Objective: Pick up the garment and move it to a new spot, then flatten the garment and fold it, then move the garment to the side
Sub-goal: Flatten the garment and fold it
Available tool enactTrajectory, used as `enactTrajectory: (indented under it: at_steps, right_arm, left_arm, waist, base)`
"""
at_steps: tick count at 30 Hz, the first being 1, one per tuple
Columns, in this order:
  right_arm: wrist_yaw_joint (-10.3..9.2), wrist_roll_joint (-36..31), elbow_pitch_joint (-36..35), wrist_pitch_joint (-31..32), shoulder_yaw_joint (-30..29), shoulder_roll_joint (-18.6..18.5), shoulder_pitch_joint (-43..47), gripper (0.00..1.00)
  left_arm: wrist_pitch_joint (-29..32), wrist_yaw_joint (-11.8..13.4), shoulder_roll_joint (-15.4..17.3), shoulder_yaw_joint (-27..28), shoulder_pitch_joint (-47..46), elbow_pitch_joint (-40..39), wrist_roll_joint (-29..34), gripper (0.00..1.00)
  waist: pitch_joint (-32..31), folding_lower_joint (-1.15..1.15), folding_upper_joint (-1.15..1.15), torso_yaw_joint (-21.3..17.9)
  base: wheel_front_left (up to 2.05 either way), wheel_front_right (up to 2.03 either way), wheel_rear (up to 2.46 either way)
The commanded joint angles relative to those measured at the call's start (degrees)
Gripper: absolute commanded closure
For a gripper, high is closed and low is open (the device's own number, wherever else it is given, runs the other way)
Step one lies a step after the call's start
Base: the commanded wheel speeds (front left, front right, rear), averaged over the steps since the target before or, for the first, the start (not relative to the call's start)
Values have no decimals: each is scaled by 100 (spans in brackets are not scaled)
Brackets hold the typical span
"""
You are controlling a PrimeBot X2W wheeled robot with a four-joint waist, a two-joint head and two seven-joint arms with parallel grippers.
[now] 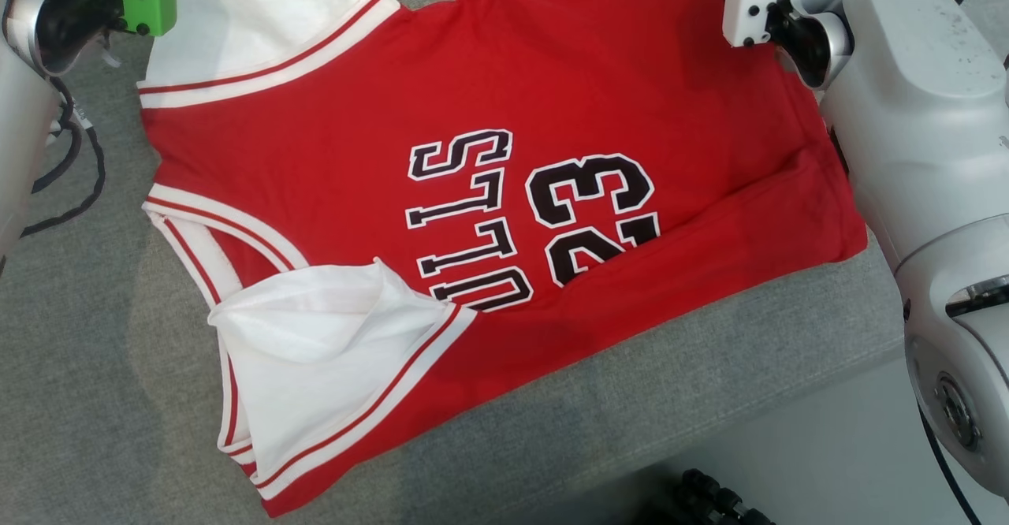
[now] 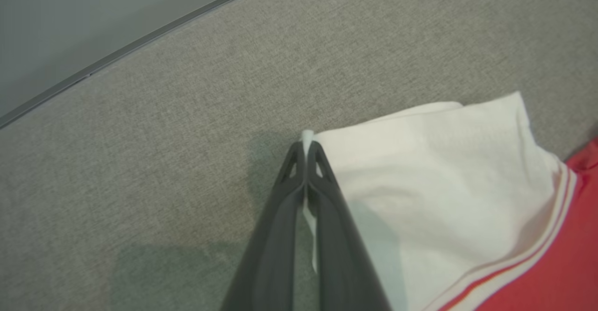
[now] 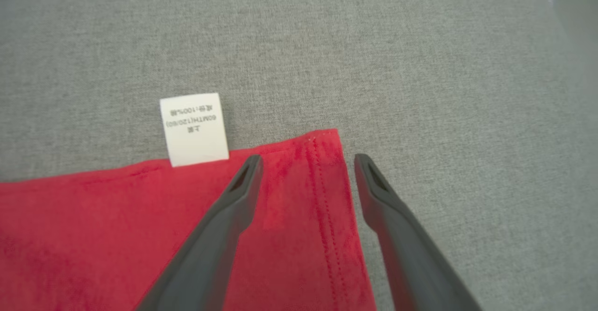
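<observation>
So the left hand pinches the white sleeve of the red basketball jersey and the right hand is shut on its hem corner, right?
No. The right wrist view shows the right hand open astride the red basketball jersey's hem corner. The left hand does pinch the white sleeve.

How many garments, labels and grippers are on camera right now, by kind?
Garments: 1, the red jersey
Labels: 1, the care label at the jersey's edge
Grippers: 2, the left gripper shut on the jersey's white fabric, the right gripper open over a red corner
Total: 4
</observation>
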Motion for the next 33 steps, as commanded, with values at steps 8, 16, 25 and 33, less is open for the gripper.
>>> enactTrajectory:
  at_steps: [8, 16, 25, 33]
  right_arm:
    - [-7, -196, 418, 149, -297, 13, -381, 2]
    - [-7, -335, 593, 262, -418, -63, -488, 58]
    - [-8, -594, 671, 127, -571, -214, -586, 100]
    - [-8, -452, 641, -499, -986, -474, -640, 100]
  left_arm:
    - [26, -16, 21, -117, -150, -89, -84, 100]
    - [30, -17, 52, -198, -183, -125, -147, 100]
    - [-142, -16, 38, -281, -242, -167, -174, 100]
    - [-751, -16, 35, -292, -343, -336, -279, 100]
  waist:
    - [76, -1, 0, 113]
    - [105, -1, 0, 194]
    - [147, -1, 0, 299]
    - [32, -1, 0, 523]
  base:
    - [0, 0, 0]
    - [0, 0, 0]
    - [0, 0, 0]
    - [0, 0, 0]
